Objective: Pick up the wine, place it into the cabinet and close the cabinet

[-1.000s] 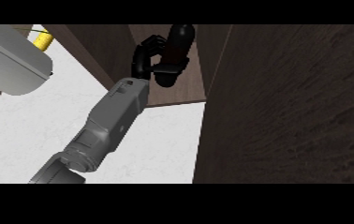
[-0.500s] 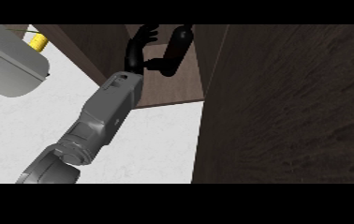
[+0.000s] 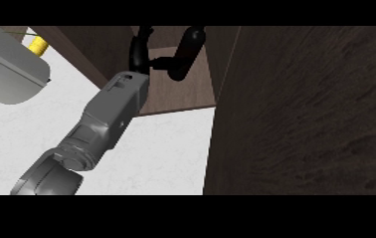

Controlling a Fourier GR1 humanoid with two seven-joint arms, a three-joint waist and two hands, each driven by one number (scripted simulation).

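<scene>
A grey forearm point(image 3: 103, 122) comes in from the lower left edge and slants up and to the right across the white table point(image 3: 161, 152). Going by its place at the left of the view, it is taken here as the robot's left arm. The right half of the view is filled by a broad dark wooden panel point(image 3: 294, 112), which stands tall. Whether it is the cabinet's door or its side wall cannot be told from here.

Beyond the wrist, the left robot hand point(image 3: 142, 53) is inside the opening of the cabinet point(image 3: 92, 50). Its black fingers point(image 3: 138, 40) stretch up almost straight and stand apart from the bottle. Its thumb point(image 3: 164, 61) sticks out sideways to the right and meets the bottle's side. The robot hand looks spread wide, not wrapped round anything.

The wine bottle point(image 3: 188, 53) shows as a dark rounded shape just right of the robot hand. It leans a little, with its upper end to the right, and it is over the brown shelf floor point(image 3: 183, 95) of the cabinet. Whether its base rests on that floor cannot be told.

At the far left edge of the table is a pale grey rounded object point(image 3: 18, 77). A small yellow thing point(image 3: 37, 44) shows just behind it.
</scene>
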